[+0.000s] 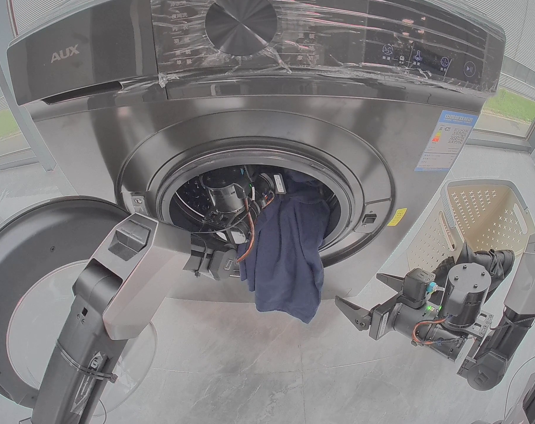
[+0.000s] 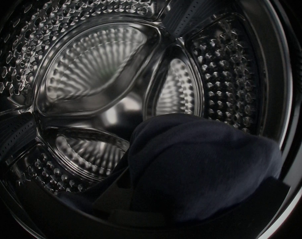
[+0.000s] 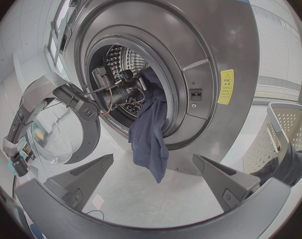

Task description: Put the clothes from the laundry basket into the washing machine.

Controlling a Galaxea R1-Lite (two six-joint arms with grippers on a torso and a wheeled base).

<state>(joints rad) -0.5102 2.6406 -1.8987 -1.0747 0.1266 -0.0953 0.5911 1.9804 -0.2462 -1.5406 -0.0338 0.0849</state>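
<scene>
**Washing machine** [image 1: 267,125]: front-loader; round door [image 1: 20,278] swung open to the left of its opening.

**Navy garment** [image 1: 288,248]: draped over the lower rim of the machine's opening. Upper part bunched inside the drum [image 2: 91,67]; the rest hangs down the machine's front panel.

**Left gripper** [image 1: 274,185]: reached through the machine's opening into the drum, at the garment's upper end. It is gripping the cloth.

**Right gripper** [image 1: 364,294]: low in front of the machine, right of the hanging garment; jaws spread wide, nothing held.

**Laundry basket** [image 1: 485,207]: pale, perforated, just right of the machine.

**Dark clothes** [image 1: 491,263]: lying in the basket.
</scene>
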